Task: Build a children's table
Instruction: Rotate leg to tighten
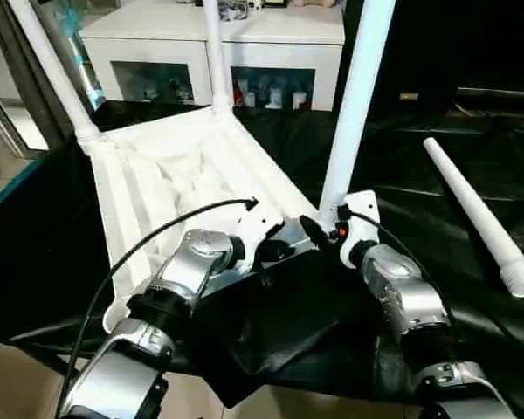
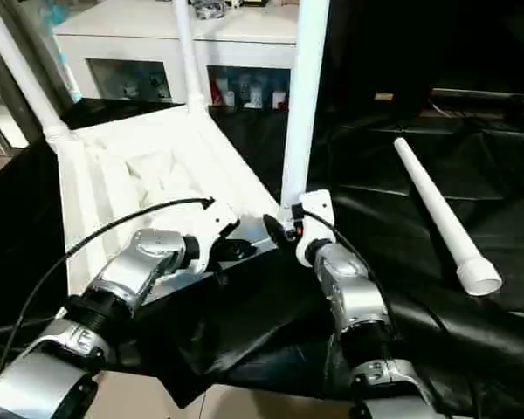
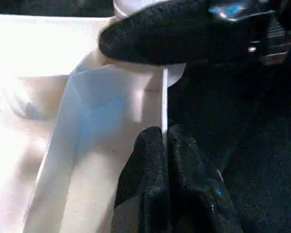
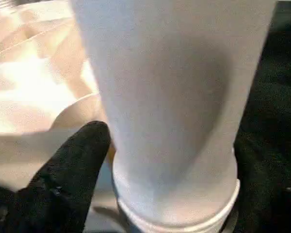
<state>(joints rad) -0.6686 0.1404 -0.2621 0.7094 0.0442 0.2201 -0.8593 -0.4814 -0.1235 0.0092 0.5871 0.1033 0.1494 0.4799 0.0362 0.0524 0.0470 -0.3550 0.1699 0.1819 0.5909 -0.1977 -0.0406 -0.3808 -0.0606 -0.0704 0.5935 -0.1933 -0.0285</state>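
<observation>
Your right gripper (image 1: 325,234) sits at the base of the near-right leg (image 1: 356,96), which stands upright in its corner socket. Black fingers (image 4: 70,179) straddle the tube low down; in the right wrist view one is just beside the leg. Whether the jaws actually clamp it, can't tell.

Left gripper (image 3: 166,145) is pinched closed on the thin edge of the upside-down tabletop (image 1: 179,170), right beside that same socket, so it's steadying the top.

Table state: ribbed underside up, two more legs standing at the far corners, so three in.

Key relation: the loose fourth leg (image 1: 480,214) lies flat on the black sheet (image 1: 437,166), well apart to the right of your right gripper, long axis running away from you, wide collar end nearest you. Right arm is clearly the closer one. Empty socket looks to be the near-left corner, under your left forearm.

Surface: the sheet is wrinkled and glossy, so the leg may roll. White cabinet (image 1: 271,35) behind the table, dark room beyond.
</observation>
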